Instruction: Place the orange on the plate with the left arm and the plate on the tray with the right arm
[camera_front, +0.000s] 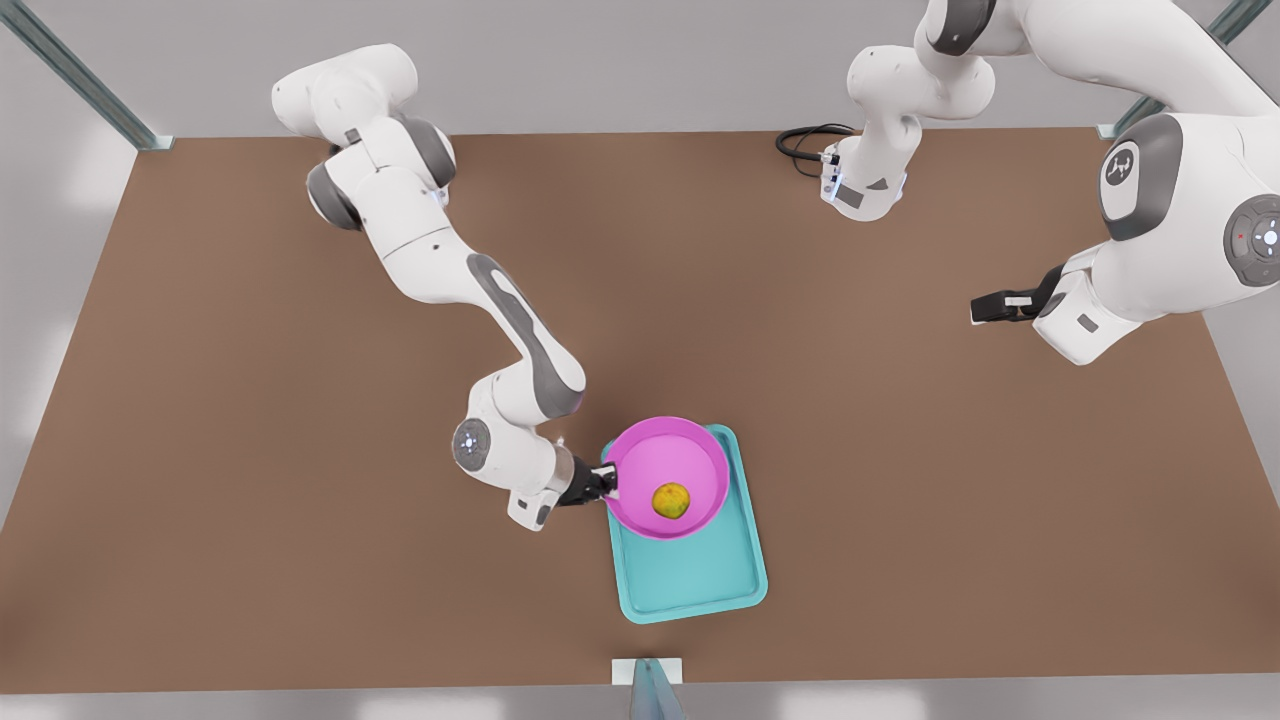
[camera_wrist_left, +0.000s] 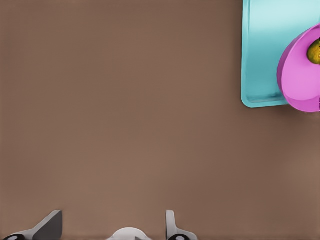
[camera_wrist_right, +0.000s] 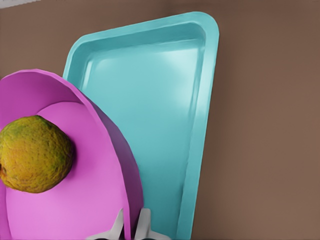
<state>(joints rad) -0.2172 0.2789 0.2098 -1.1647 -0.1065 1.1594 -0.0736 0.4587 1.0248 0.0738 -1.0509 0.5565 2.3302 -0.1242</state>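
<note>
One orange (camera_front: 671, 500), one plate (camera_front: 655, 462), one tray (camera_front: 700, 580), two pincers

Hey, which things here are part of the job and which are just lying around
Part of the job:
- orange, in the plate
- plate, rim pinched by the right gripper, above the tray
- tray
- left gripper, open, waiting apart

Just lying about:
- black cable at the table's far edge

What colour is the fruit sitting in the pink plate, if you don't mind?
Yellow-orange with a dull greenish-brown blotch; the orange shows best in the right wrist view.
</note>
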